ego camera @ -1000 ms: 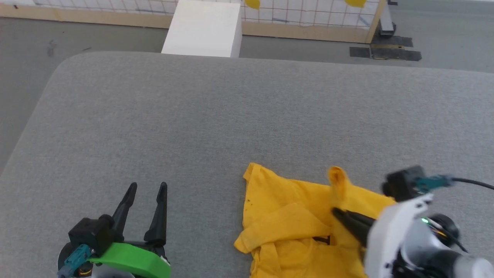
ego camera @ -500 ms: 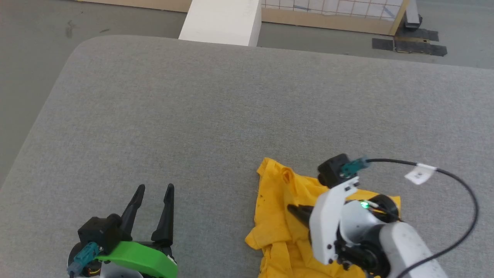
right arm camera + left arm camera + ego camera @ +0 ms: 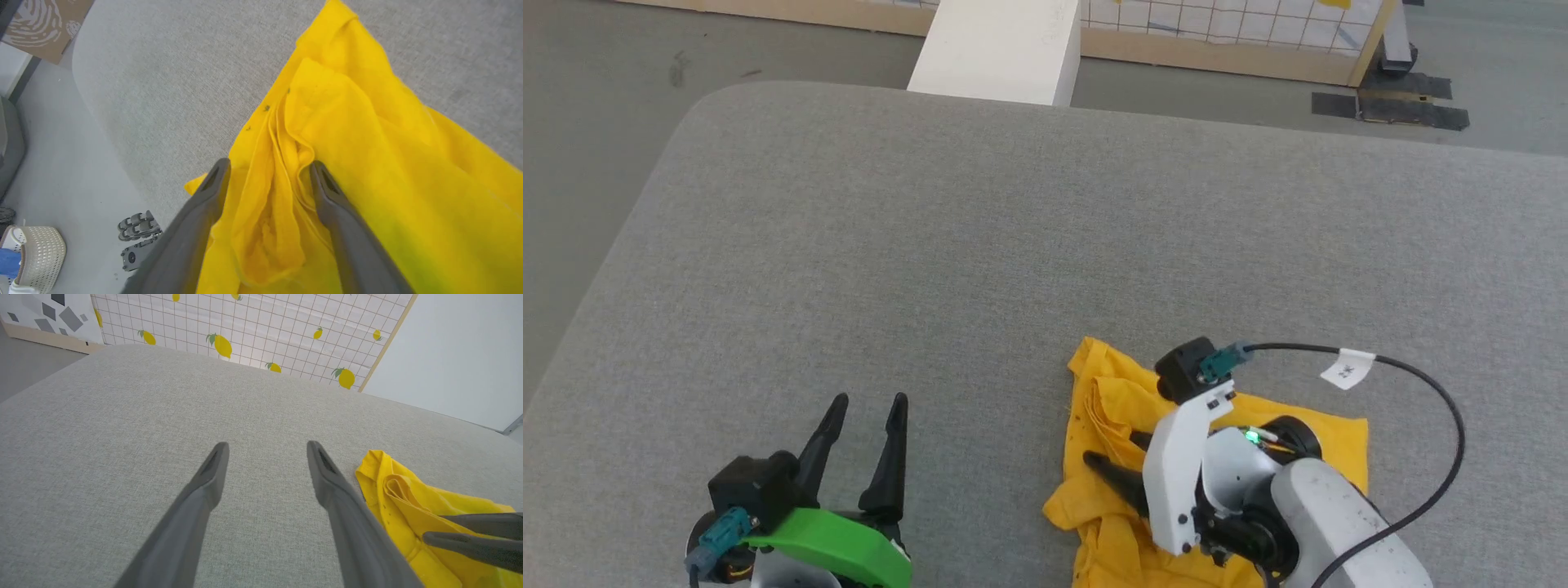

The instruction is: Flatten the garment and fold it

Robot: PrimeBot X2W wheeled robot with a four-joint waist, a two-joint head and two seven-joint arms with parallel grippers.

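Garment (image 3: 1107, 400): yellow, partly folded, bunched at left, near right part of grey padded table (image 3: 931, 245). Right gripper (image 3: 269, 165) over garment, fingers parted, straddling raised fold; contact with cloth uncertain. Left gripper (image 3: 869, 400) left of garment, over table, fingers spread.

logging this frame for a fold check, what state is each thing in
shirt, partly folded, mostly flat, bunched at the left
left gripper, open, empty, beside the shirt and apart from it
right gripper, open, fingers either side of a bunched ridge of the shirt
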